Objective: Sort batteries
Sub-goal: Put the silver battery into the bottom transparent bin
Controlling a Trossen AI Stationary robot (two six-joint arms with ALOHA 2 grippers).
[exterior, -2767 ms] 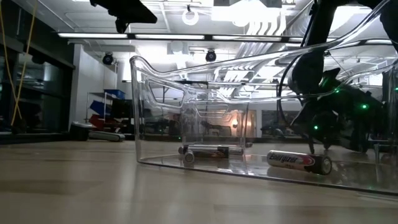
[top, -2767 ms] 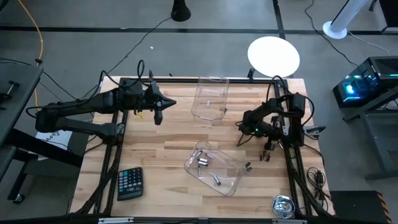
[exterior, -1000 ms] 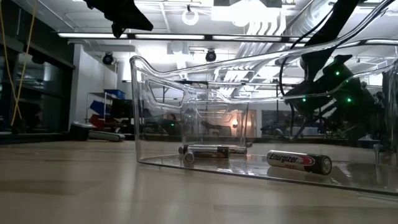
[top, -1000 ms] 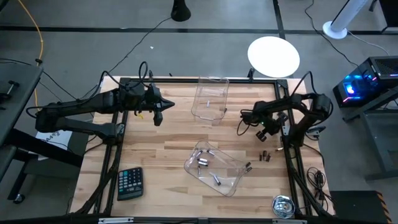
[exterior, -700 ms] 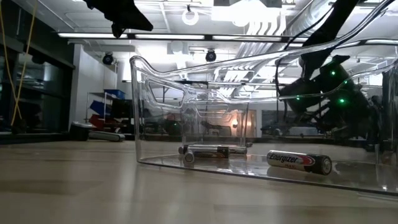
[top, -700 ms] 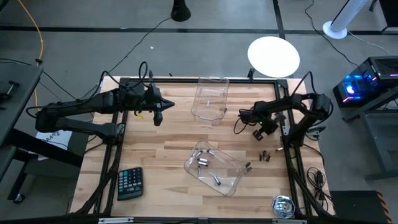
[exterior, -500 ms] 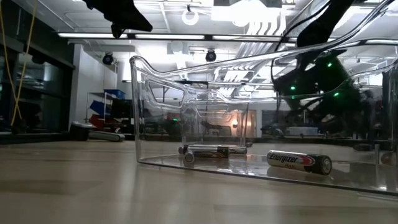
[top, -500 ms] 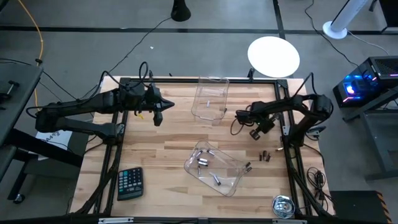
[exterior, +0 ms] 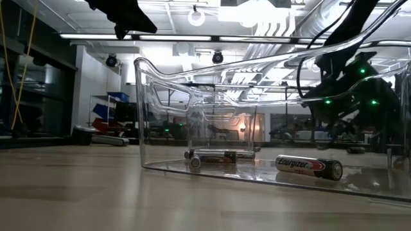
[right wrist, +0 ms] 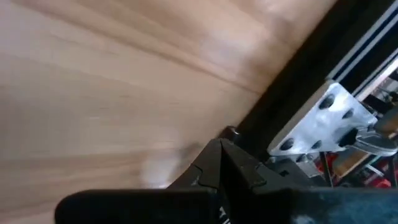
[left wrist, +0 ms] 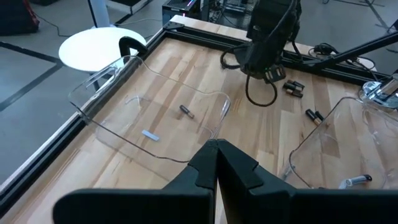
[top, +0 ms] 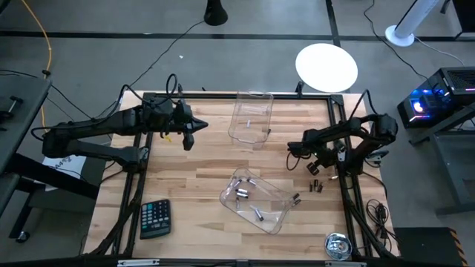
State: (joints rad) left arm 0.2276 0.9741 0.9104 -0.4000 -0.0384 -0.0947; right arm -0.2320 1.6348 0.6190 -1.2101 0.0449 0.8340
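Note:
Several batteries [top: 249,199] lie in the near clear tray [top: 276,194]; one labelled battery [exterior: 309,165] rests on its floor. The far clear tray [top: 239,130] holds one small battery [left wrist: 185,111]. Loose batteries [top: 318,185] lie on the wood near the table's right edge, and two more lie beside the near tray. My right gripper [top: 317,167] hovers shut just beyond those loose ones, empty between its fingers [right wrist: 211,163]. My left gripper [top: 188,143] hangs shut above the table's far left, also shown in its wrist view [left wrist: 215,149].
A calculator [top: 155,218] lies at the near left and a round tape measure [top: 338,246] at the near right corner. The black frame rail [right wrist: 292,68] runs close by my right gripper. Bare wood lies between the two trays and the left arm.
My right gripper drifted toward the far tray, then swung back toward the table's right and near side, above the loose batteries, rolling its wrist. It stayed shut. My left gripper and the batteries kept still.

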